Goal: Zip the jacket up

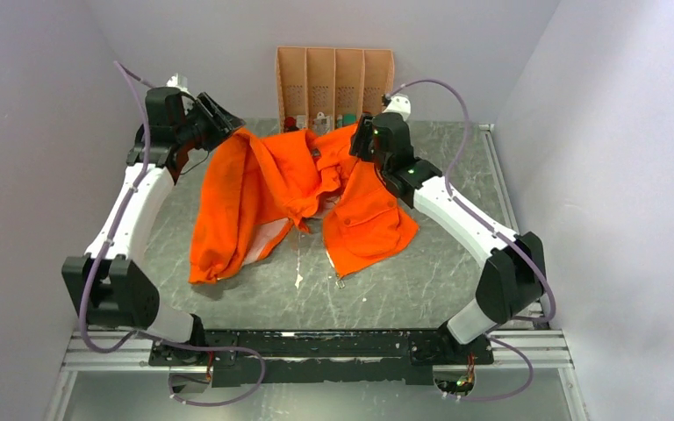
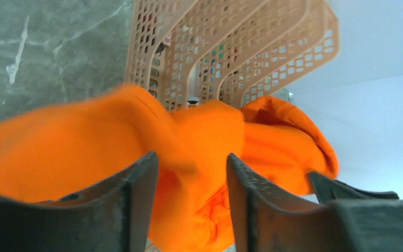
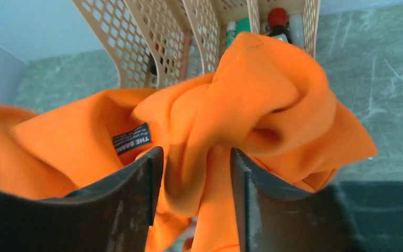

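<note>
The grey marbled tabletop (image 1: 456, 281) carries the jacket (image 1: 263, 189), bright orange and crumpled, spread across its far half. The upper part of the jacket is raised near the far edge, and its two front panels trail down onto the surface toward the middle. The front is open. One panel lies toward the left edge, with pale pink lining (image 1: 268, 235) showing at its folded-back side. The other lies toward the right edge and has a flap pocket (image 1: 373, 215) facing up.

Both arms reach from the near edge to the far edge. A tan perforated rack (image 1: 333, 79) with several upright slots stands at the middle of the far edge, just behind the raised fabric. Small items with red and green tops (image 3: 278, 16) sit in it.

The left hand (image 1: 228, 127) is near the far left corner. In its wrist view the left hand (image 2: 191, 163) has its fingers open, with a thick fold of orange cloth loose beyond them. The right hand (image 1: 364, 140), close in front of the rack, is likewise open before a bunched ridge of the jacket, seen filling the gap in its wrist view (image 3: 197, 157). A small black label (image 3: 131, 138) with white lettering is sewn on the fabric just left of that ridge.
</note>
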Controlling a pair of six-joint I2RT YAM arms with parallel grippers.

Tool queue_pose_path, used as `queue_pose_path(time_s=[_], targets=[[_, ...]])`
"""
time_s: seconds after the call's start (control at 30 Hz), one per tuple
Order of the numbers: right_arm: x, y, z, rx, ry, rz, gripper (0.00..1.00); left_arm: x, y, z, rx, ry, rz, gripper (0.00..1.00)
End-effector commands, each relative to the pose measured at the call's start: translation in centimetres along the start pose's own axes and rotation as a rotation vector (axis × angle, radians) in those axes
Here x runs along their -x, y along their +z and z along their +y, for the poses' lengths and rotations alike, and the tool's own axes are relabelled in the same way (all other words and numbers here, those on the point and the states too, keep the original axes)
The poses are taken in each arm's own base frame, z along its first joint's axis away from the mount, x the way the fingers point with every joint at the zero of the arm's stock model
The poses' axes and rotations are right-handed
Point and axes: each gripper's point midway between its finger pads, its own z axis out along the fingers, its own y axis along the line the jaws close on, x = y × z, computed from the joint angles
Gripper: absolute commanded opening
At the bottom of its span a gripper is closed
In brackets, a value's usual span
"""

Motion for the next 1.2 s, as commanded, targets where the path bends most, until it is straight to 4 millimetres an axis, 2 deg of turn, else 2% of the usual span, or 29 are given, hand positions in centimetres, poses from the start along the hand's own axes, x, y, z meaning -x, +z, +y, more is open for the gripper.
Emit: queue_pose_path(time_s=[0.0,0.03,0.1,0.2,0.27,0.4,0.6,0.67,0.9,1.07,1.17], targets=[[0.8,-0.3,0.2,0.029,0.031,-0.017,0.61,-1.0,0.9,0.5,-0.024,-0.029,0.08,0.61],[0.5,-0.7,0.0,0.029,0.029,-0.013,0.67,-1.5,0.9,1.1,-0.007,-0.028,0.096,0.63],[0.0,-1.5,-0.5,0.025,0.021,0.002,0.71,-2.2,0.4,2.2,0.03,-0.011,0.097,0.66],[-1.0,-2.7,-1.0,0.035,0.013,0.031,0.73,-3.1,-0.9,3.0,0.055,0.024,0.105,0.71],[-1.5,-3.7,-1.3,0.041,0.011,0.045,0.74,-4.5,-1.7,3.2,0.05,0.044,0.144,0.71],[-2.6,-5.6,-1.6,0.072,0.002,0.078,0.75,-8.9,-3.4,4.0,0.052,0.065,0.263,0.72],[-3.7,-7.4,-1.4,0.116,0.001,0.116,0.75,-15.4,-4.8,3.9,0.014,0.066,0.409,0.7],[-3.8,-7.7,-1.4,0.121,0.001,0.12,0.75,-17.2,-4.7,3.9,0.004,0.054,0.456,0.69],[-4.8,-8.0,-1.5,0.127,0.002,0.136,0.76,-20.8,-2.8,5.3,0.002,-0.04,0.522,0.7],[-5.0,-7.8,-1.4,0.136,-0.015,0.146,0.78,-21.9,-1.1,7.2,0.058,-0.056,0.517,0.73],[-5.0,-7.7,-1.4,0.138,-0.025,0.147,0.78,-22.2,-0.1,7.6,0.065,-0.073,0.527,0.74]])
